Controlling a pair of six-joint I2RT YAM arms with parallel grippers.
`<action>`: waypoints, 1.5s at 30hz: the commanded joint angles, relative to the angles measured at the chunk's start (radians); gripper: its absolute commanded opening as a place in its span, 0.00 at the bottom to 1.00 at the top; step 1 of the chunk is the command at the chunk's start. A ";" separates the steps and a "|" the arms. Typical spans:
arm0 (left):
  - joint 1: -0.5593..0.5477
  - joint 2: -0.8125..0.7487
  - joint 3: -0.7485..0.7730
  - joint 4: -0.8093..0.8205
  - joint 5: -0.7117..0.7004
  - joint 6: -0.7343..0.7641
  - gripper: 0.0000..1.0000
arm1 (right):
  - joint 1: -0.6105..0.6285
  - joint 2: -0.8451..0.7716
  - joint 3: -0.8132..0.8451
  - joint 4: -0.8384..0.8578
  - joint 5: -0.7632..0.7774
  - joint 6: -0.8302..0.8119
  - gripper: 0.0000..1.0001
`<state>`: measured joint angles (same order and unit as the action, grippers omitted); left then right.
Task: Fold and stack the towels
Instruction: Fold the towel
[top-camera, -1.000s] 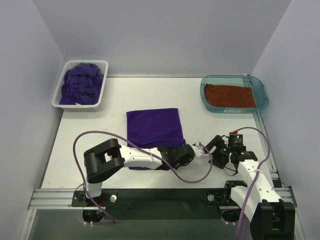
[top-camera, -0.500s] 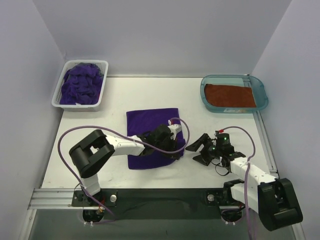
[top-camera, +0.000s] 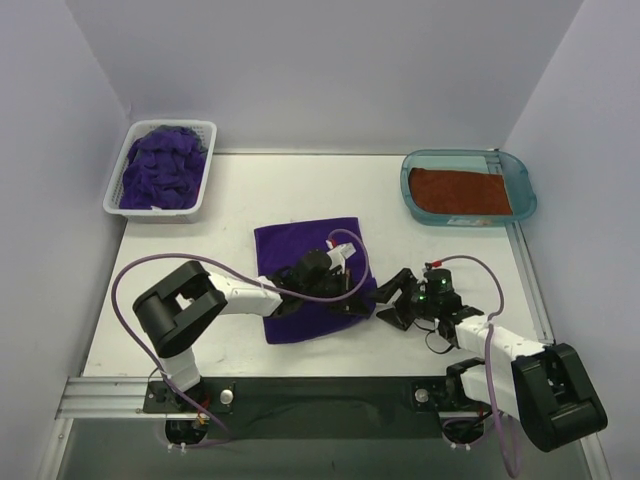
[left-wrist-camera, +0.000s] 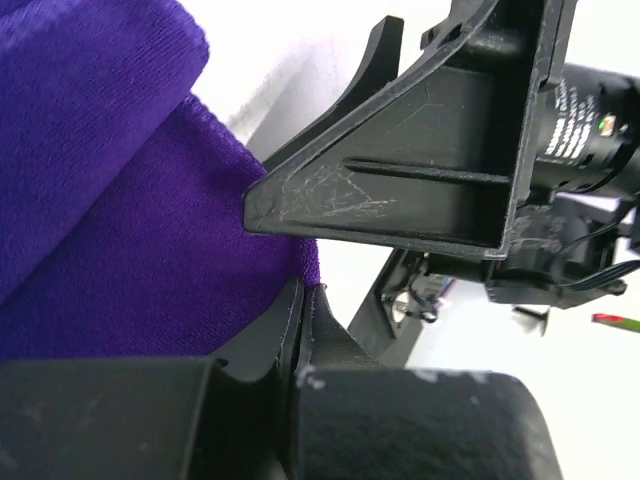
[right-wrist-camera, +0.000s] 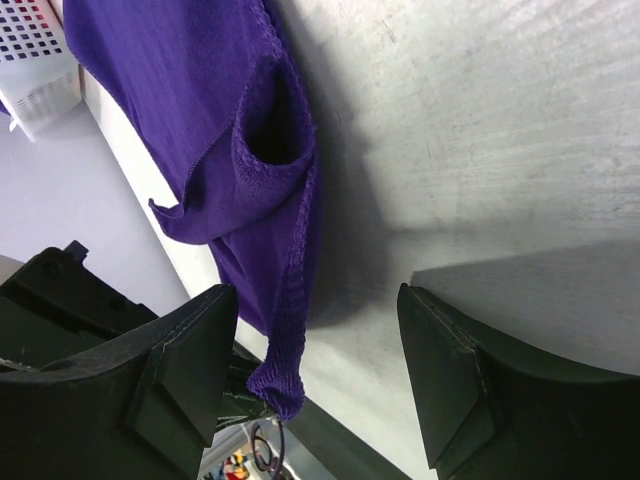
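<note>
Near the front edge of the table (top-camera: 200, 230), we see both arms stretched low toward the middle, and their grippers meet at the near right corner of a folded purple towel (top-camera: 300, 250). Our left gripper (left-wrist-camera: 302, 297) lies across the cloth from the left. Its jaws are pressed fully together with the towel's hem pinched between the tips. In the right wrist view that corner stands raised off the surface, its layers parting into a small pocket and throwing a shadow on the table.

Our right gripper (right-wrist-camera: 315, 295) faces it from the right, low over the table. Its fingers (right-wrist-camera: 190, 370) stand well apart and grip nothing. The lifted hem hangs just inside one finger, while the other has only bare table beside it. In the left wrist view, one right finger crosses just above the purple cloth, close to the pinched edge.

Beyond the grippers, the rest of the towel lies flat as a rough square, slightly skewed on the table. At the far left sits a white basket (top-camera: 155, 211) heaped with crumpled purple towels (top-camera: 160, 170). At the far right a teal tray (top-camera: 450, 160) holds a rust-orange towel (top-camera: 460, 192) laid flat.
</note>
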<state>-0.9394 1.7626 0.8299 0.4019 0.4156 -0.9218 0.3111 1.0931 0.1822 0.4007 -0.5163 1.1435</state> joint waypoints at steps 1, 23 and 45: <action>0.005 -0.037 -0.031 0.120 -0.020 -0.089 0.00 | 0.019 0.004 -0.018 0.076 0.016 0.067 0.65; 0.001 -0.026 -0.106 0.181 -0.061 -0.130 0.31 | 0.091 0.034 -0.013 0.184 0.022 0.187 0.53; 0.002 -0.106 -0.140 0.019 -0.104 -0.069 0.49 | 0.088 -0.107 0.065 -0.184 0.067 0.033 0.18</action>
<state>-0.9394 1.6783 0.6571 0.4614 0.3202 -1.0252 0.3946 1.0080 0.2066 0.3080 -0.4740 1.2278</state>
